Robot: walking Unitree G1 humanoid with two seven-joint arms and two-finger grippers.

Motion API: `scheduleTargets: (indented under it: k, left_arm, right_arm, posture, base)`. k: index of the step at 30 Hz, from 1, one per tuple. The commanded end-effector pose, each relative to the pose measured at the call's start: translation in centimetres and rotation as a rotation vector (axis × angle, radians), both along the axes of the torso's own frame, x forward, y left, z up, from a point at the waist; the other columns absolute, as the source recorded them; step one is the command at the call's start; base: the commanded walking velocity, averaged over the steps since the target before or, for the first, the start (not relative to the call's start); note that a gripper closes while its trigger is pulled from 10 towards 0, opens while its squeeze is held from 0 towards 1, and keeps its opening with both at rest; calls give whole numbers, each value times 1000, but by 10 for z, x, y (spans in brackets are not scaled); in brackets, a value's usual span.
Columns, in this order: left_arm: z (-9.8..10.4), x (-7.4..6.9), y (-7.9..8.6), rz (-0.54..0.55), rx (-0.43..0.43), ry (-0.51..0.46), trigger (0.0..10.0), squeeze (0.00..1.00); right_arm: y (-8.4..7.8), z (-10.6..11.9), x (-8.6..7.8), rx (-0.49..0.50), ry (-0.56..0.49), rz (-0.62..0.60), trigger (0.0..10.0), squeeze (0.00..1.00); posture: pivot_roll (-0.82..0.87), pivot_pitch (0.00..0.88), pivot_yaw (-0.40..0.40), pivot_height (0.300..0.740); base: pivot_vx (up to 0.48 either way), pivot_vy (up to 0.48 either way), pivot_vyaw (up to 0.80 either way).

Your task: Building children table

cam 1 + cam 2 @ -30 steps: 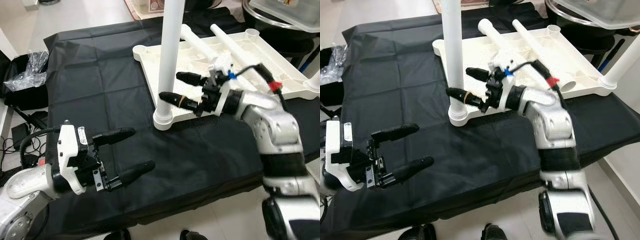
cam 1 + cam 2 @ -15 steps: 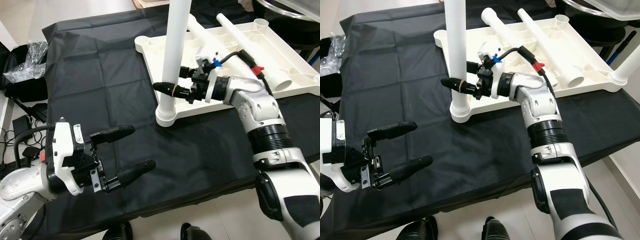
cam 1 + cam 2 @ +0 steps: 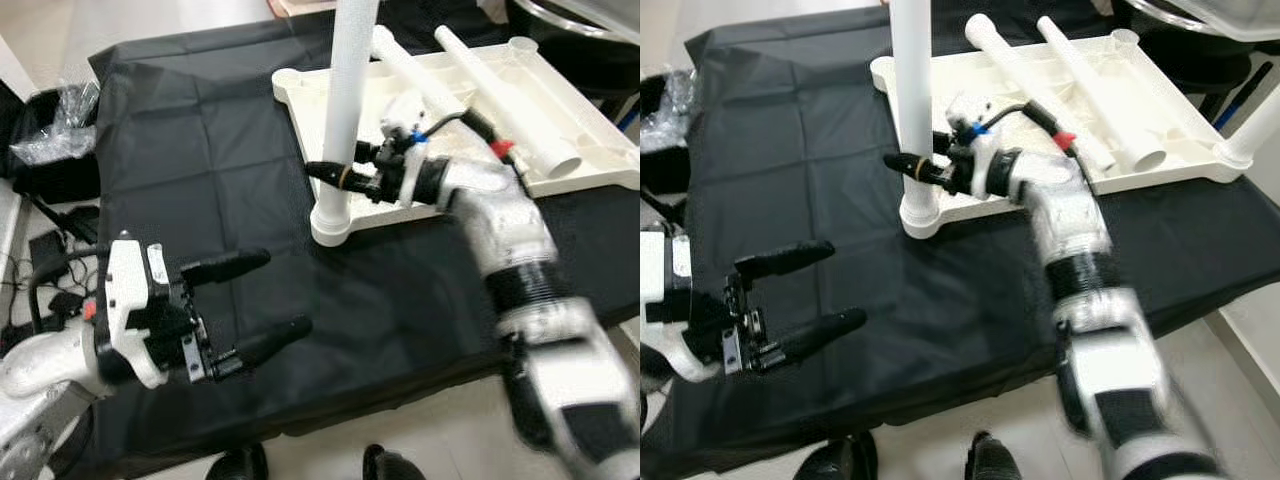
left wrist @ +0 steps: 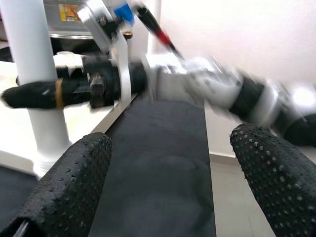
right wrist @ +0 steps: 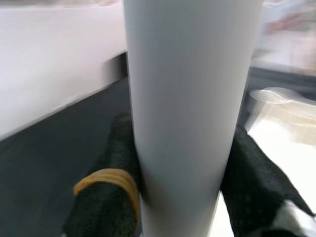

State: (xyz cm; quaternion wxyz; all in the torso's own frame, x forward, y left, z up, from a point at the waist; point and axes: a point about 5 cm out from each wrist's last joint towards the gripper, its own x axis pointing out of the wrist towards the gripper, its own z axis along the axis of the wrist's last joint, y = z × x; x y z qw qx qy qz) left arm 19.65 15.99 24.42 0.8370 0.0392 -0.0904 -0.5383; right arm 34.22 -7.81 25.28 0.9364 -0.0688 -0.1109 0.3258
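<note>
A white table top (image 3: pixel 560 130) lies upside down on the black cloth. One white leg (image 3: pixel 345 100) stands upright in its near left corner socket (image 3: pixel 330 225). My right gripper (image 3: pixel 338 170) is shut on this leg low down, one finger (image 5: pixel 106 192) on each side and both touching it. Two loose legs (image 3: pixel 415 70) lie on the table top. My left gripper (image 3: pixel 255 300) hovers open over the cloth near the front edge, well short of the leg, with nothing between its fingers (image 4: pixel 69 187).
Another upright leg (image 3: pixel 1248 130) stands at the table top's right corner. The black cloth (image 3: pixel 200 150) covers the work surface. A clear plastic bag (image 3: pixel 55 135) and cables (image 3: pixel 50 250) lie on the floor to the left. A large container (image 3: pixel 580 20) stands at the back right.
My right gripper has moved down a little at the upright leg and closed around it. The left gripper has stayed open in the same place.
</note>
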Motion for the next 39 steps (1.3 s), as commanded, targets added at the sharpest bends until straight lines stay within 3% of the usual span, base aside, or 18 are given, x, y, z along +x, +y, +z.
scheduleTargets:
  k: [1,3,5,11,12,15,16,20,22,24,25,28,32,33,34,35,39]
  left_arm:
    - [-4,0,-2,-11,1,11,10000,0]
    - [-5,2,-5,-24,-6,11,10000,0]
    - [-5,3,-6,-27,-6,11,10000,0]
    - [-6,4,-6,-30,-5,6,10000,0]
    - [-6,5,-6,-31,-4,2,10000,0]
    - [-5,7,-8,-33,-7,-8,10000,0]
    - [-5,8,-9,-36,-10,-11,10000,0]
    - [-5,8,-10,-39,-9,-14,10000,0]
    - [-5,8,-8,-42,-7,-14,10000,0]
    - [-5,7,-8,-43,-7,-15,10000,0]
    - [-5,7,-6,-42,-6,-14,10000,0]
    - [-6,6,-5,-41,-3,-10,10000,0]
    - [-7,5,-4,-41,-1,-10,10000,0]
    - [-8,5,-4,-40,0,-9,10000,0]
    - [-8,4,-4,-39,2,-8,10000,0]
    - [-9,4,-3,-38,5,-6,10000,0]
    - [-7,4,-3,-35,13,-11,10000,0]
  right_arm:
    - [-5,-25,-5,-43,105,-174,0,0]
    - [12,-45,-26,24,159,-297,0,0]
    - [16,-48,-29,34,166,-311,0,0]
    - [12,-46,-18,49,145,-337,0,0]
    - [8,-44,-14,22,118,-343,10000,0]
    - [3,-38,-15,-17,82,-361,10000,0]
    - [1,-35,-15,1,84,-339,10000,1000]
    - [-2,-29,-17,31,76,-313,10000,1000]
    - [-7,-22,-19,18,63,-183,10000,1000]
    - [-9,-20,-19,14,65,-126,10000,1000]
    - [-16,-16,-18,3,65,-53,10000,1000]
    - [-43,-7,-7,-36,47,-35,10000,1000]
    - [-53,-5,-3,-84,44,5,10000,1000]
    - [-57,-5,1,-118,61,56,10000,624]
    - [-59,-5,2,-137,74,93,10000,624]
    - [-61,-1,7,-154,61,98,10000,0]
    - [-58,12,22,-126,45,152,10000,0]
  posture:
    - [-5,263,-23,740]
    - [-1,256,-16,740]
    - [-2,250,-14,740]
    - [-6,210,-18,740]
    - [-7,203,-19,740]
    - [-6,192,-21,740]
    - [-6,187,-23,740]
    - [-5,183,-21,740]
    - [-6,185,-8,740]
    - [-6,185,-8,740]
    - [-6,185,-10,740]
    - [-1,185,-12,740]
    - [1,185,-12,740]
    - [5,187,-13,740]
    - [7,186,-15,740]
    - [12,188,-11,740]
    - [19,193,-15,740]
  base:
    - [0,0,0]
    - [0,0,0]
    - [0,0,0]
    - [0,0,0]
    - [0,0,0]
    - [0,0,0]
    - [0,0,0]
    - [0,0,0]
    - [0,0,0]
    - [0,0,0]
    - [0,0,0]
    - [0,0,0]
    - [0,0,0]
    - [0,0,0]
    - [0,0,0]
    - [0,0,0]
    - [0,0,0]
